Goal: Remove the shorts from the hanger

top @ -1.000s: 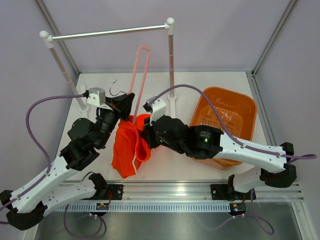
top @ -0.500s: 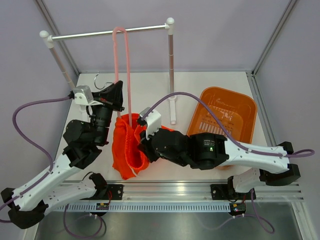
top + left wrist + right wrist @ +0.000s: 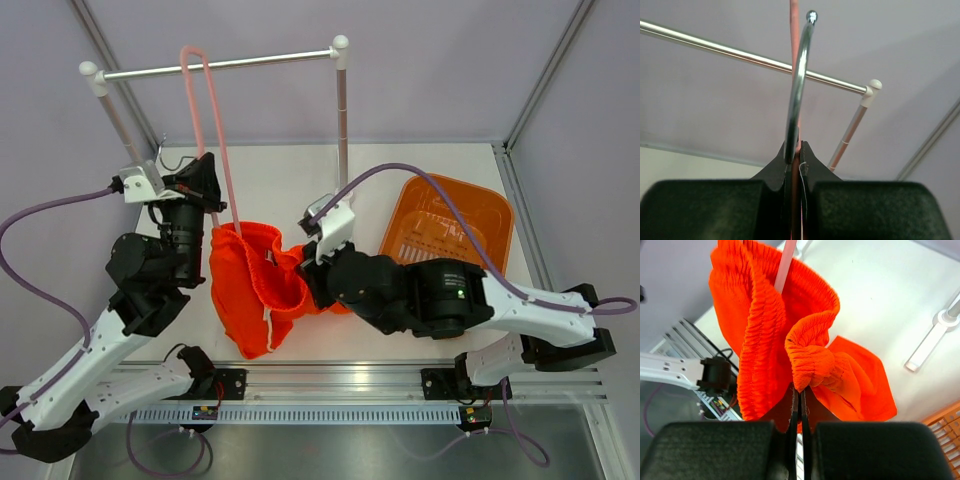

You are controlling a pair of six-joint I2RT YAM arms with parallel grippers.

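Presently held pale-pink hanger (image 3: 784, 267) in clenched left gripper (image 3: 795, 150); pinched bunched orange-red shorts (image 3: 760, 340), draped on hanger, in clenched right gripper (image 3: 800, 392).

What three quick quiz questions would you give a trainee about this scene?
1. True or false: the right gripper is pinching a fold of the shorts.
2. What is the left gripper shut on? A) the hanger B) the basket C) the clothes rail
3. In a few words: are the shorts free of the hanger?

Key
1. True.
2. A, right at the base of its metal hook.
3. No. The hanger's pink arm runs down into the waistband.
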